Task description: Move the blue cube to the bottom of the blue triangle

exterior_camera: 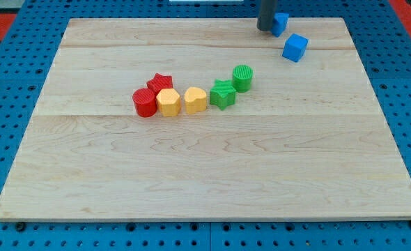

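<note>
The blue cube (295, 47) sits on the wooden board (205, 160) near the view's top right. The blue triangle (281, 23) lies just above and left of it, by the board's top edge, partly hidden by my rod. My tip (265, 29) touches or nearly touches the triangle's left side. The tip is apart from the blue cube, up and to its left.
A chain of blocks runs across the board's middle: a red star (161, 82), a red cylinder (144, 103), a yellow block (168, 102), another yellow block (195, 100), a green star (223, 93) and a green cylinder (242, 77).
</note>
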`<state>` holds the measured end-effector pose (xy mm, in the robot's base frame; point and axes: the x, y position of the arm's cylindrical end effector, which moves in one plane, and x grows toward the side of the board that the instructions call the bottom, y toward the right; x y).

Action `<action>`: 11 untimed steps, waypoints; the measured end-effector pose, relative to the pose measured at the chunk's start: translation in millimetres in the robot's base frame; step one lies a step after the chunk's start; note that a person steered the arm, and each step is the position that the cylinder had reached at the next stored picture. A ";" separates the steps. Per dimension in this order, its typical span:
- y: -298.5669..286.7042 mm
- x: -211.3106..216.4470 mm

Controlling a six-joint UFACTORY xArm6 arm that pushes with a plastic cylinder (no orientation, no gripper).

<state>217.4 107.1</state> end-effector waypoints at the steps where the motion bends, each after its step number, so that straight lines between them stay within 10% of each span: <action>1: 2.0 0.0; 3: 70.1 -1.9; 6: -55.0 38.3; 8: -35.3 107.1; 11: 53.6 81.6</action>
